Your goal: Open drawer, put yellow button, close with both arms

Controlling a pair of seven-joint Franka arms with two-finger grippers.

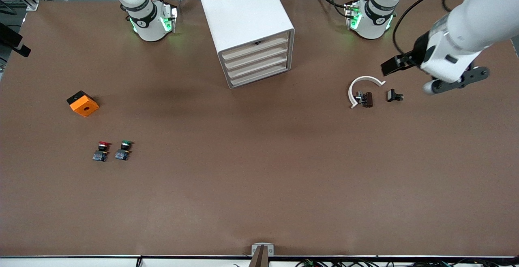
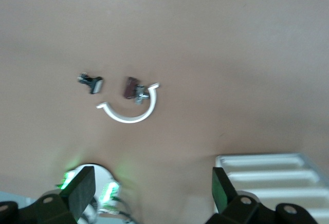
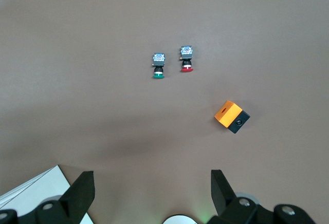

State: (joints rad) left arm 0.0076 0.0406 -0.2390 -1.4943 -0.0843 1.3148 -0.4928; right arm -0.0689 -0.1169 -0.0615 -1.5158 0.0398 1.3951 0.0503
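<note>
A white boxy cabinet (image 1: 243, 11) stands on the brown table (image 1: 259, 194) between the two arm bases. Its front faces the front camera and is turned a little toward the left arm's end. It holds four shallow cream-fronted drawers. The uppermost drawer (image 1: 256, 47) sits pushed in, level with the three below it. Nothing lies in front of the cabinet, and bare table runs from there to the edge nearest the front camera.

Toward the left arm's end lie three small things close together. One is a white curved plastic ring, open on one side (image 1: 363, 81). One is a small dark brown part (image 1: 367, 99), which sits in the ring's open mouth. The third is a small black part (image 1: 393, 95), just beside them and apart from both. The left gripper (image 2: 150, 193) hangs over the table at this end, near those three things, its jaws wide and holding nothing.

Toward the right arm's end lie one orange cube with a black side and a round hole (image 1: 83, 104) and two push buttons side by side. One button is red-capped (image 1: 101, 150) and one is green-capped (image 1: 123, 150). Both are nearer the front camera than the cube and well apart from the cabinet. The right gripper (image 3: 150, 190) is high over this end, jaws wide and empty.
</note>
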